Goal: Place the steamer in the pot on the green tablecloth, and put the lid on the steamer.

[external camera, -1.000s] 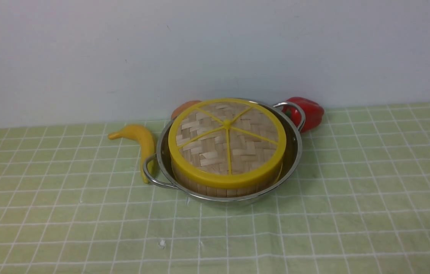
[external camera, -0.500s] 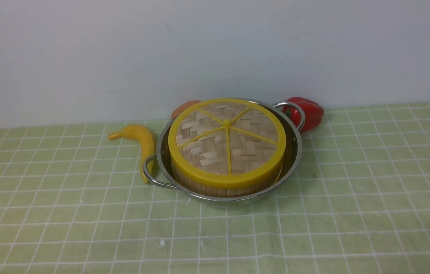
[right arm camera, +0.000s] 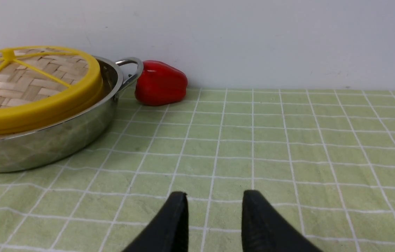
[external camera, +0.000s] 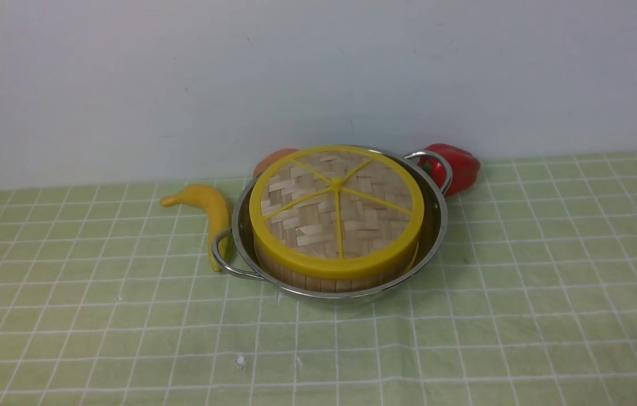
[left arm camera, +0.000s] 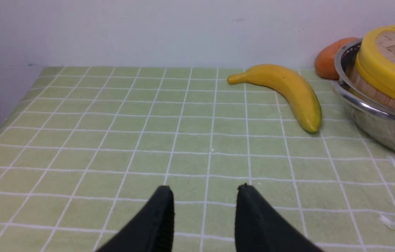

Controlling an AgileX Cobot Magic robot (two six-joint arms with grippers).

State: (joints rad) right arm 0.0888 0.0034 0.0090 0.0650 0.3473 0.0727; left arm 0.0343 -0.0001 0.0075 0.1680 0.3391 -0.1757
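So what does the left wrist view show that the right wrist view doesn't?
Only the left wrist view shows the curved yellow banana and the rounded orange item behind the pot. Only the right wrist view shows the glossy red bell pepper. Both share the shiny steel pot, the woven bamboo lid with yellow rim, and the green checked tablecloth.

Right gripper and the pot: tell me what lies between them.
Only bare green tablecloth separates the right gripper from the pot, as the right wrist view shows.
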